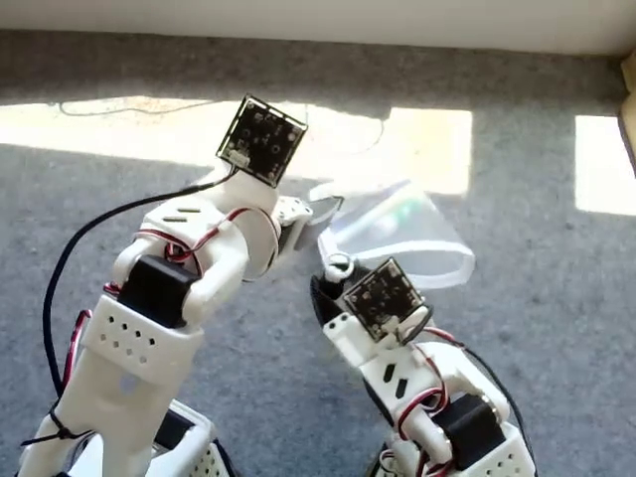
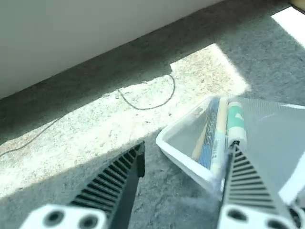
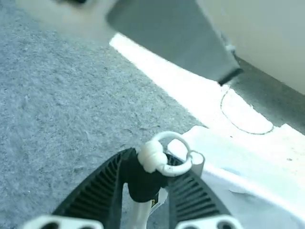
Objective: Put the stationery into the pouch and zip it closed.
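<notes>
Translucent plastic, the pouch [image 1: 397,234] lay on grey carpet [image 1: 556,328] at the centre of the high view, with pens [image 2: 217,129] inside. The right gripper [image 3: 150,171] had its jaws narrowed on the zip pull [image 3: 162,145], likely to draw the zipper along. The left gripper [image 2: 187,152] stood wide apart, clamping nothing. One finger [image 2: 240,181] touched the pouch's rim, probably to steady it. A thin cable [image 2: 147,102] curled on sunlit carpet at upper centre, well apart. The left arm [image 1: 189,268] crowded the pouch's left end, so the pull's path looked tight.
</notes>
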